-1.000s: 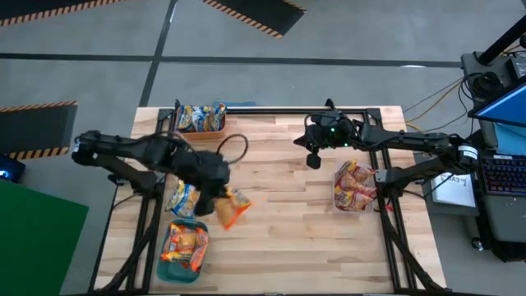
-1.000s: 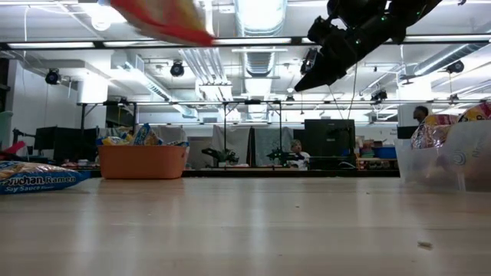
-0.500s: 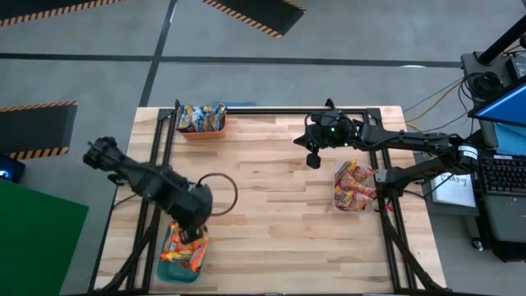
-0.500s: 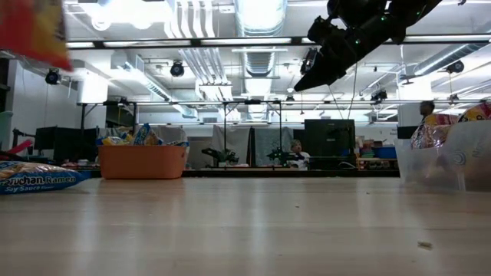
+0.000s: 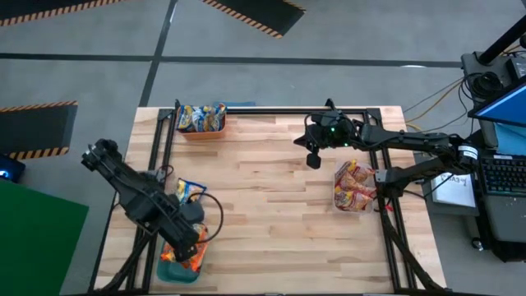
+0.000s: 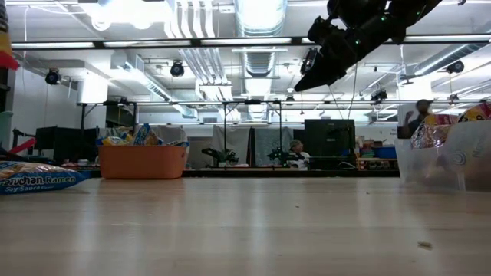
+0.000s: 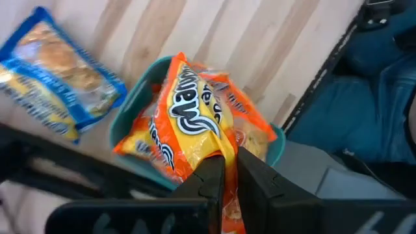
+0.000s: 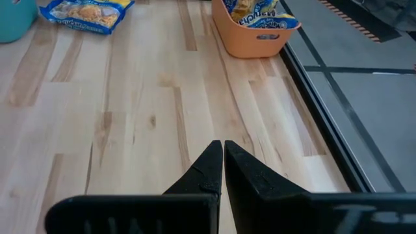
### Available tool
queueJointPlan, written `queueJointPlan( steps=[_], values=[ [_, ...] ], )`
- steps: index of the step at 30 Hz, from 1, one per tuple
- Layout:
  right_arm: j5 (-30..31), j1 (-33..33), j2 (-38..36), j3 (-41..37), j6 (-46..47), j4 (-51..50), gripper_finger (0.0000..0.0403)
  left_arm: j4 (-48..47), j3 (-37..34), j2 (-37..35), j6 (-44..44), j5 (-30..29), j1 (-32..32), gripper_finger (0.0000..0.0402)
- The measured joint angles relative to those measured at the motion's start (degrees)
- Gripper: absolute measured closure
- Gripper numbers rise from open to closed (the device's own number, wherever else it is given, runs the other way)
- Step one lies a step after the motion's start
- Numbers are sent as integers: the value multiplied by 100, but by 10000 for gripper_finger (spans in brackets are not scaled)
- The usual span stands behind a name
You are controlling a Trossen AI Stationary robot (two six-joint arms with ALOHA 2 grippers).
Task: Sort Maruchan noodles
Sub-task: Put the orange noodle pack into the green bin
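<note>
- We are watching the left gripper [image 7: 226,170] pinching an orange packet [image 7: 195,123] by its edge, fingers clamped tight on the crinkly wrapper.
- Directly beneath that held packet, we are seeing the teal bin [image 7: 133,107] with more orange packets [image 7: 250,120] lying inside it; from above, the left gripper [image 5: 191,243] is hanging right over this bin [image 5: 164,270] at the table's near left corner.
- Just beside the bin, out past the gripper, a blue-and-yellow packet [image 7: 58,75] is lying flat on the wooden table [image 5: 279,205]; in the high view it [image 5: 187,191] is sitting just beyond the left arm's wrist.
- Farther off, at the far left edge of the table, the orange bin [image 5: 201,120] is holding blue-and-yellow packets [image 5: 197,117].
- We are finding the right gripper [image 8: 223,164] idling well apart from all this, fingers pressed together on nothing, hovering above bare wood; from above it [image 5: 313,159] is sitting at the far middle of the table.
- Ahead of it, the orange bin [image 8: 253,36] and the loose blue packet [image 8: 84,13] are both showing.
- Below the right arm, at the table's right edge, a clear bin [image 5: 355,186] is holding red-and-orange packets [image 5: 353,179].
- In the low view, people [image 6: 418,115] are showing in the room behind.
</note>
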Motion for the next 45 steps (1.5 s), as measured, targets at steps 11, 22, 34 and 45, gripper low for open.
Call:
queueJointPlan(
  steps=[11, 22, 34, 45],
  values=[
    [1, 0, 2, 1, -174, -27, 394, 573, -1382, -1, -495, 1203, -1, 385],
    [1, 0, 2, 2, -328, 213, 394, 299, -1798, -7, -1027, 1610, 24, 328],
    [1, 0, 2, 2, -328, 268, 394, -317, -1160, -20, -1171, 1919, 43, 263],
    [1, 0, 2, 2, -352, 268, 394, 395, -1222, 4, -980, 1242, 63, 319]
  ],
)
